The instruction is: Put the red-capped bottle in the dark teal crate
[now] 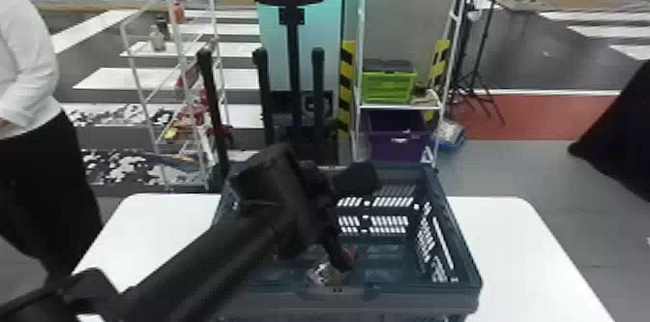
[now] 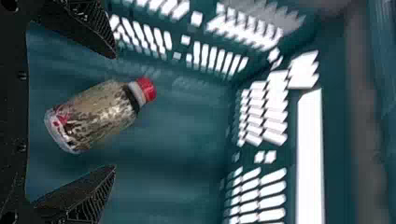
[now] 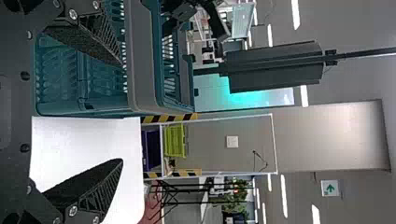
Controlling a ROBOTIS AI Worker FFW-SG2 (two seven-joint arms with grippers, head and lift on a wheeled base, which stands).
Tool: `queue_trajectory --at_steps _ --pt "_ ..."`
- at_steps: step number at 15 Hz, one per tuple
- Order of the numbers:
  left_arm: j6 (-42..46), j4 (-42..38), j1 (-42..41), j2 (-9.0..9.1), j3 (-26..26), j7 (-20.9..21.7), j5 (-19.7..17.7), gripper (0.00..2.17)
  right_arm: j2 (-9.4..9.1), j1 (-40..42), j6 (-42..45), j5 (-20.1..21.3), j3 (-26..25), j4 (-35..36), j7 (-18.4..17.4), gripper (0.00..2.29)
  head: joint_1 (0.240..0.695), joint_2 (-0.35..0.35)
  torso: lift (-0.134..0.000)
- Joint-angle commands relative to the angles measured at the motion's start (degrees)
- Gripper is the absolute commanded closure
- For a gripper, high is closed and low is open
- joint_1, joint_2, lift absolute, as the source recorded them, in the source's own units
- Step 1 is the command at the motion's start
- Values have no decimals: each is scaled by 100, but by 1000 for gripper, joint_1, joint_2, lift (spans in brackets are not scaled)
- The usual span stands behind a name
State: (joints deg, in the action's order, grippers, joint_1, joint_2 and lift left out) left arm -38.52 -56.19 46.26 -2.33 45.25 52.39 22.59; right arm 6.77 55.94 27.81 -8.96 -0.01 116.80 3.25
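In the head view my left gripper (image 1: 334, 243) reaches down inside the dark teal crate (image 1: 406, 297) on the white table. The bottle (image 1: 323, 273) is low in the crate, partly hidden behind that gripper. In the left wrist view, the left gripper (image 2: 115, 112) stands open, with a finger to either side of the red-capped bottle (image 2: 95, 114) and a gap between each finger and it. The bottle lies tilted, its red cap (image 2: 147, 89) pointing away from the palm. In the right wrist view my right gripper (image 3: 122, 113) is open and holds nothing, near the crate (image 3: 140, 60).
The white table (image 1: 512, 248) extends to both sides of the crate, whose slotted walls rise around the left gripper. Behind the table stand a black post (image 1: 292, 65) and a white rack with a green crate (image 1: 389, 85) and a purple bin (image 1: 396, 137).
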Motion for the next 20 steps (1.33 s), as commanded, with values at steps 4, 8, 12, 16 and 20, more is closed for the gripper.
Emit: queue_trajectory --at_steps 4,8,12,16,20 --pt "-1628 -2801 -829 -830 -1422 -142 -458 36 0 23 18 0 -16 18 0 151 499 0 0" --pt "-2226 -5649 -2543 -1410 -2995 -1653 -1231 33 44 31 35 -18 -16 71 0 151 499 0 0" --pt "-2226 -7934 -4793 -1375 -4718 -3244 -2154 29 132 -4 0 -53 -8 114 0 151 499 0 0" --pt "-1822 -8883 -6946 -681 -5395 -4466 -2303 33 237 -39 -35 -62 45 141 0 151 499 0 0" --pt "2836 -7662 -8695 -259 -5114 -5424 -2611 36 334 -57 -35 -88 98 141 9 151 499 0 0"
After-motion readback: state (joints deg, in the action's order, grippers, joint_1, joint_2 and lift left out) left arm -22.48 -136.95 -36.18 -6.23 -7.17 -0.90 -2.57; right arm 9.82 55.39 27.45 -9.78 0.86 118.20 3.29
